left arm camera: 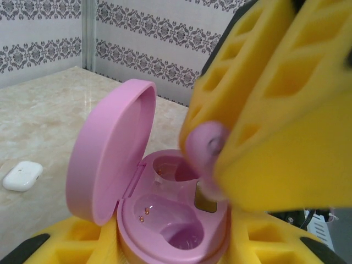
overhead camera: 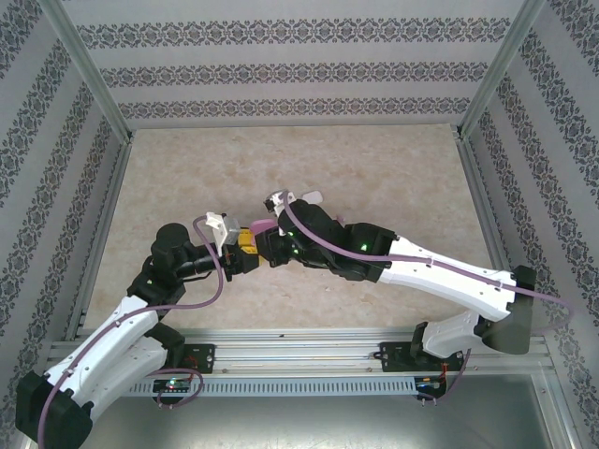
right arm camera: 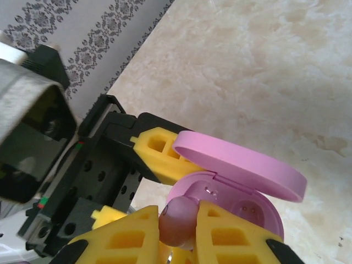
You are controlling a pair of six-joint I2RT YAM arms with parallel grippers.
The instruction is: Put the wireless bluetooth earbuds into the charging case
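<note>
From above, the left hand [overhead camera: 245, 253] and right hand [overhead camera: 270, 240] are meeting over the beige marbled worktop [overhead camera: 393, 178]. The pink charging case [overhead camera: 255, 224] is sitting between them, and damask-papered walls [overhead camera: 281, 75] are enclosing the scene.

In the left wrist view, the left hand is clamping the open case's base. The right hand is pinching a pink earbud [left arm camera: 204, 146] just above the far well, and a white case [left arm camera: 22, 176] is lying well apart.

In the right wrist view, the earbud is sitting between yellow fingers [right arm camera: 231, 236]. If released misaligned, it is likely to catch the rim and tumble out.

Bright, even, seemingly overhead light; soft shadows; blurry wrist foregrounds.
</note>
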